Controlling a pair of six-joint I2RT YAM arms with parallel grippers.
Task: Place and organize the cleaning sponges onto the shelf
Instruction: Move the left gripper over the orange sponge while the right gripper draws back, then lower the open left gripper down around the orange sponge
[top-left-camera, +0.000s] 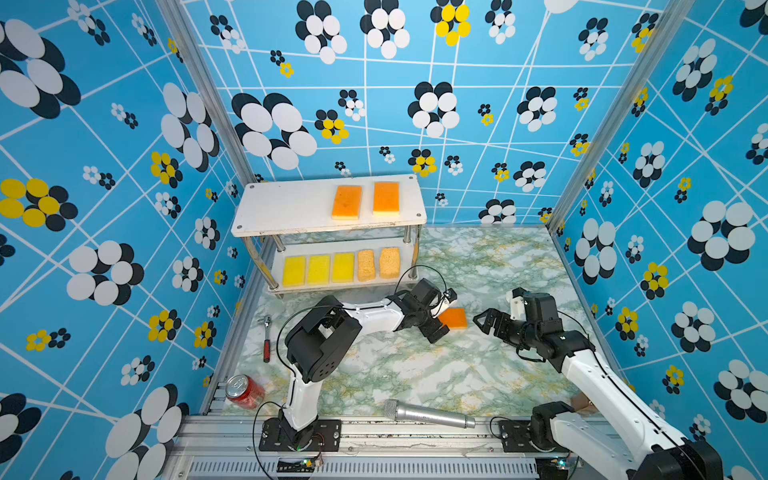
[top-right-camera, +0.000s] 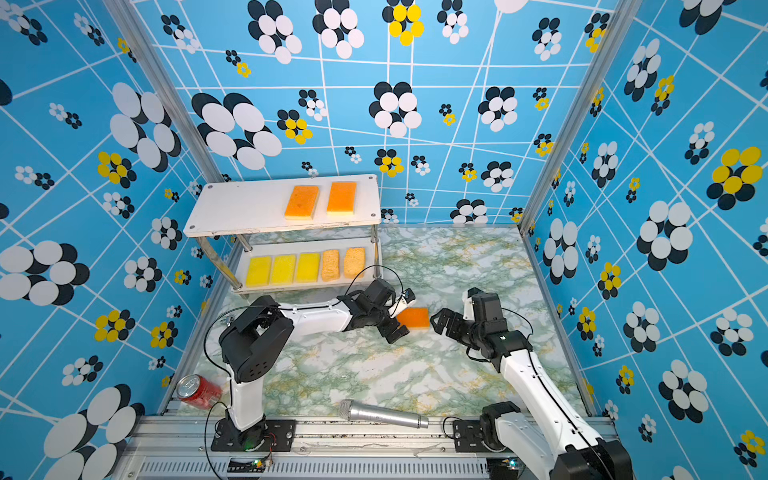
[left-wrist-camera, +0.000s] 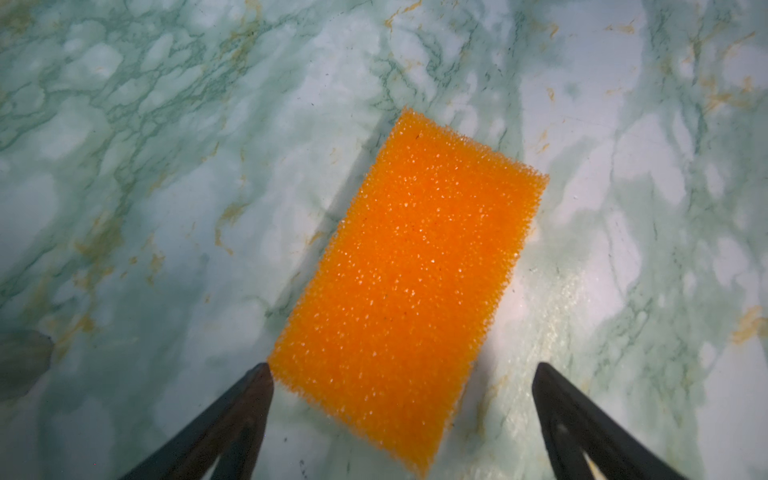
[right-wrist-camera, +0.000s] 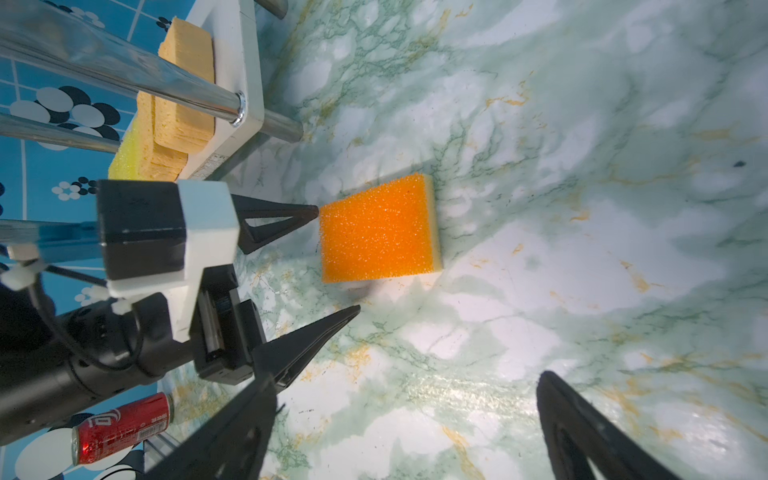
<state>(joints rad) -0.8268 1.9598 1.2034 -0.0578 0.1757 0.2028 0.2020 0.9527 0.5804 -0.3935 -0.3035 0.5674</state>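
The silver microphone (top-left-camera: 428, 415) lies at the bottom centre in a top view. Above it, mid-frame, the loose orange sponge (top-left-camera: 454, 319) sits flat on the marble table (top-left-camera: 415, 374). The left gripper (top-left-camera: 445, 316) is spread wide around its near end, one tip at a corner. The right gripper (right-wrist-camera: 405, 380) gapes empty just right of it. The sponge is probably light, squashy foam, so pinch across the short sides. Farther up, the shelf (top-left-camera: 291, 208) carries two orange sponges (top-left-camera: 347, 202) on top, with three yellow sponges (top-left-camera: 319, 269) and two tan sponges (top-left-camera: 389, 262) below.
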